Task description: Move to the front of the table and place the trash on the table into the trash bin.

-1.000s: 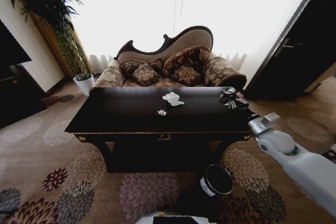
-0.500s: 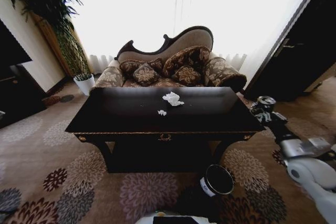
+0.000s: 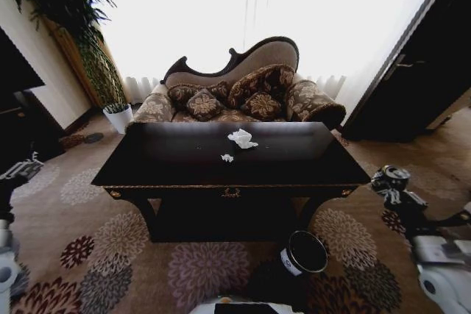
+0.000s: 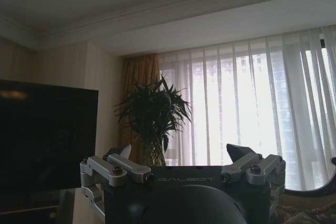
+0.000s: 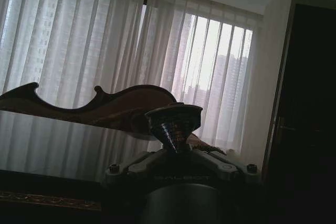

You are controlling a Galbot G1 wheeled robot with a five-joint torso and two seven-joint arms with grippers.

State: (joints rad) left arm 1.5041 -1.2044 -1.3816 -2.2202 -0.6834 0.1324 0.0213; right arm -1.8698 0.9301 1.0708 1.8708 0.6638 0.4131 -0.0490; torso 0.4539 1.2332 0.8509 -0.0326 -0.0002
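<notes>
You are facing the long dark table (image 3: pixel 184 170), and it is sitting right in front of you with the patterned sofa (image 3: pixel 243 97) behind it. The round black trash bin (image 3: pixel 305 253) is standing on the carpet, low down by the front of the table, toward your right side.

Your right gripper (image 3: pixel 395 190) is hanging in the air off the right end of the table, a little higher than the tabletop. It is squeezing a dark drink can (image 3: pixel 390 178), and in the right wrist view the can (image 5: pixel 174 120) is standing upright between the closed fingers. The bin is lying down and to the left of this gripper, closer to your body. I think the can needs to travel that way until it is over the bin's open top. The right arm is much nearer to the bin than the left one.

Your left gripper (image 3: pixel 18 170) is waiting far out on your left side, well apart from the table. Its fingers (image 4: pixel 239 153) are spread wide and are holding nothing.

A white crumpled tissue (image 3: pixel 241 137) is lying near the middle of the table toward the back, and a tiny white scrap (image 3: pixel 227 157) is lying just in front of it.
</notes>
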